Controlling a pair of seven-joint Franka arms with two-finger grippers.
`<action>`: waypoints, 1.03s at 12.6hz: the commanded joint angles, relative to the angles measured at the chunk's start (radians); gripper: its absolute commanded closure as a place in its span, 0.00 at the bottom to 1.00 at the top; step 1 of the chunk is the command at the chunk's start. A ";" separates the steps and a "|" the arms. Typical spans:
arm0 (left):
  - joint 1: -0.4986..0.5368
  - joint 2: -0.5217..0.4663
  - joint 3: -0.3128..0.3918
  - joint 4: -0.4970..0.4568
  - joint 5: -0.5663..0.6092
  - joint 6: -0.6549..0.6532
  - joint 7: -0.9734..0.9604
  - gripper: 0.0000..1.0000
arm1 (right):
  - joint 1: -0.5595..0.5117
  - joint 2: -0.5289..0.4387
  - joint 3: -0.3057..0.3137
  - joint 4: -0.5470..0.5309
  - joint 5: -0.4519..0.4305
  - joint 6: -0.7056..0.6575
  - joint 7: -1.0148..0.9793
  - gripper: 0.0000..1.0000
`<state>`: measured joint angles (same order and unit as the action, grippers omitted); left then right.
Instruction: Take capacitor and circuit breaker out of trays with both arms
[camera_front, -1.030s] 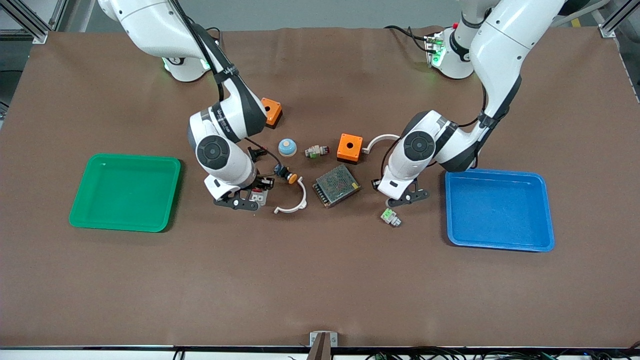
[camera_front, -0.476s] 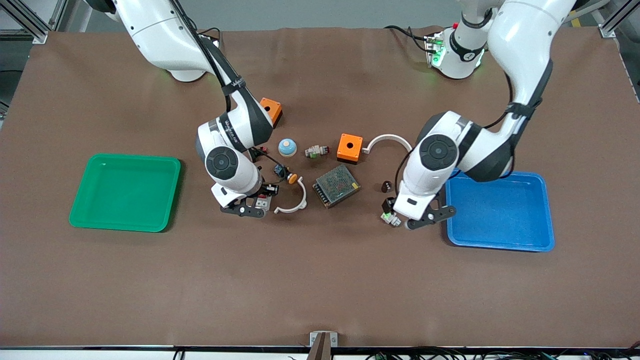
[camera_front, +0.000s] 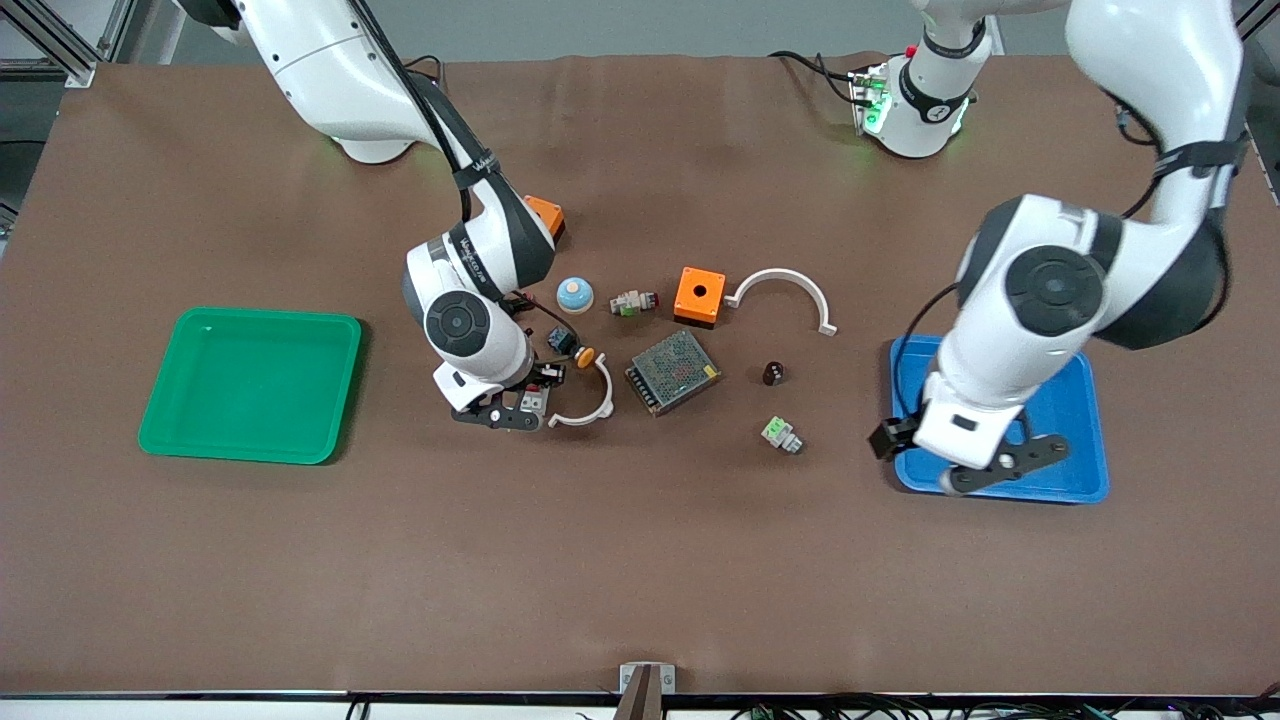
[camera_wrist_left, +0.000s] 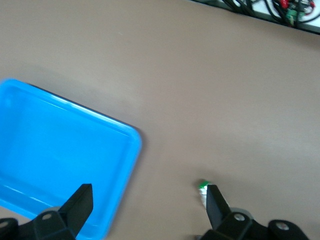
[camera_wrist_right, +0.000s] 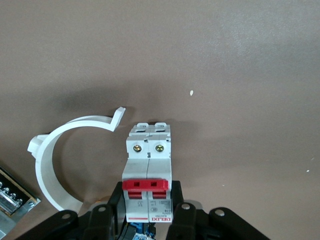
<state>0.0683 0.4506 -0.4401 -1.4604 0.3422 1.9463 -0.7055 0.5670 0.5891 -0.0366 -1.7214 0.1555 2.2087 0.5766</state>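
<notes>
Set-down step: right gripper (camera_front: 512, 408), centre-left of frame, clamps breaker (camera_wrist_right: 148, 176) low over table; capacitor (camera_front: 772, 373) lies mid-frame, left gripper (camera_front: 985, 465) spread empty over blue tray (camera_front: 1090, 420) (next, probably: release breaker).

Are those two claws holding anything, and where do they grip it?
The right gripper clamps the circuit breaker by the sides of one end. The left gripper, open over the blue tray, holds nothing.

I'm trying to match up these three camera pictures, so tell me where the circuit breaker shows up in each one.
Front view: the circuit breaker sits in the right gripper, beside the white curved clip.
Left wrist view: not in it.
Right wrist view: low in the middle, the breaker is clamped between the fingers.
Shared landmark: the white clip, in the front and right wrist views.
</notes>
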 joint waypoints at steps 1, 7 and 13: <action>0.034 -0.070 -0.012 0.029 0.005 -0.120 0.105 0.00 | 0.008 0.005 -0.009 0.014 0.015 -0.017 0.006 0.42; 0.087 -0.124 -0.012 0.084 -0.061 -0.276 0.251 0.00 | -0.004 -0.173 -0.016 0.011 0.006 -0.218 0.003 0.00; -0.008 -0.278 0.223 0.061 -0.230 -0.369 0.481 0.00 | -0.079 -0.567 -0.019 -0.061 -0.002 -0.555 -0.033 0.00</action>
<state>0.1389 0.2406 -0.3200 -1.3738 0.1468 1.6289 -0.2793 0.5321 0.1557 -0.0639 -1.6863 0.1539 1.6917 0.5722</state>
